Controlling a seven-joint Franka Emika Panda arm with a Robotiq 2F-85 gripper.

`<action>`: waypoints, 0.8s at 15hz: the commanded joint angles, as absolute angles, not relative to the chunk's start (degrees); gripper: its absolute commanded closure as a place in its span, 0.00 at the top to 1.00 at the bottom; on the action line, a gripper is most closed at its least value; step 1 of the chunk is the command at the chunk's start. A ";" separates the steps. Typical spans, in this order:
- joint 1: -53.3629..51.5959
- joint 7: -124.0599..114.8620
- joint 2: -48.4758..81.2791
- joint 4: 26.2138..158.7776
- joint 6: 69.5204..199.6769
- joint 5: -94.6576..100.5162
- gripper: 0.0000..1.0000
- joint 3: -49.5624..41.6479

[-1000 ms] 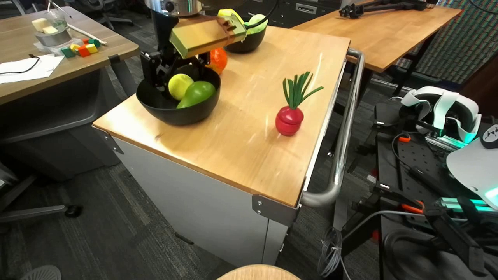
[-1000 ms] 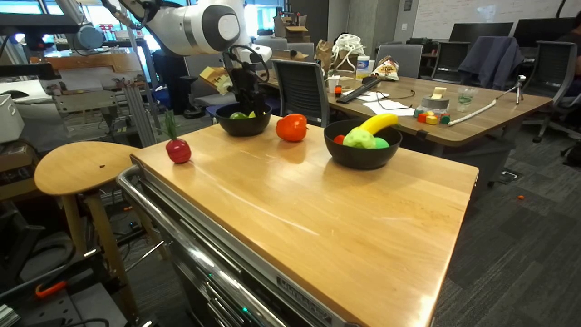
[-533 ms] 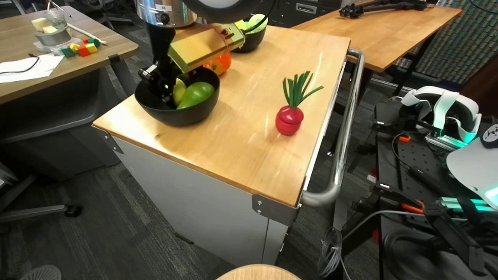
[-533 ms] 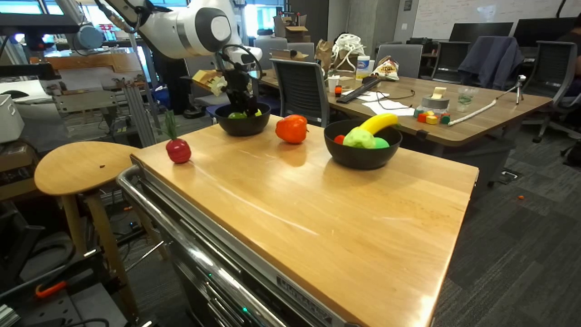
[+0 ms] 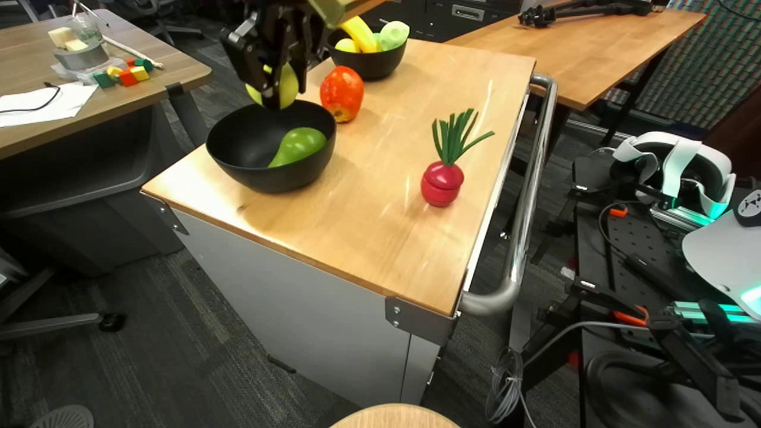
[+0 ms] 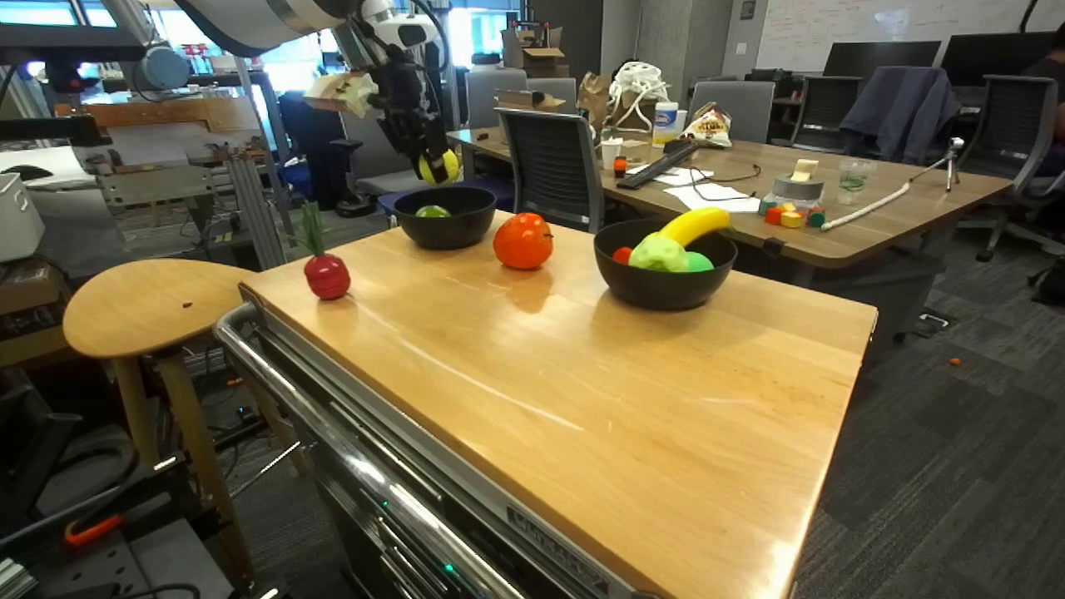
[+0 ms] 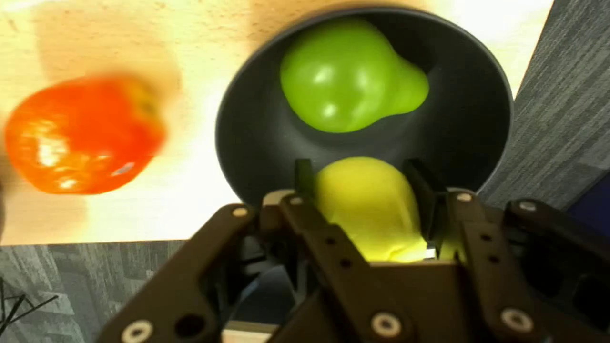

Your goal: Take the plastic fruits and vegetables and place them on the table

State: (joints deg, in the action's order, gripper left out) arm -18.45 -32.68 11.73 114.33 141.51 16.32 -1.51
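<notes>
My gripper [image 7: 363, 175] is shut on a yellow lemon-like fruit [image 7: 369, 205], held above the near black bowl [image 7: 467, 119]. The held fruit shows in both exterior views [image 5: 288, 86] [image 6: 441, 169], just above the bowl's rim [image 5: 238, 163]. A green pear [image 7: 348, 78] lies in that bowl. An orange-red pepper-like vegetable [image 5: 342, 92] lies on the wooden table [image 6: 532, 399] beside the bowl. A red radish with green leaves [image 5: 442, 184] stands upright near the handle side. A farther black bowl [image 6: 666, 291] holds a banana [image 6: 697, 225], a pale green item [image 6: 659, 252] and other pieces.
A metal handle bar [image 5: 529, 196] runs along one table side. A round wooden stool [image 6: 150, 304] stands near a corner. Another table [image 6: 915, 179] with tape and coloured blocks is behind. A yellow box-like part [image 6: 341, 91] sits on my wrist.
My gripper went down into the near bowl around the yellow fruit, then rose out with it. The orange-red vegetable beside the bowl shifted slightly and turned.
</notes>
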 commanded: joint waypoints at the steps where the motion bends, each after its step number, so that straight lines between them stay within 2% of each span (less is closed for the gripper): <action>1: -15.06 -31.70 -0.52 124.34 138.65 18.01 0.23 -0.07; 6: -8.10 -30.27 -0.38 125.44 130.16 11.29 0.23 -0.04; 12: -4.14 -31.76 8.04 123.57 129.99 10.27 0.23 -0.55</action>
State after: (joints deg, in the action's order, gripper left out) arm -4.93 -31.18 4.47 125.67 130.73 11.39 -0.95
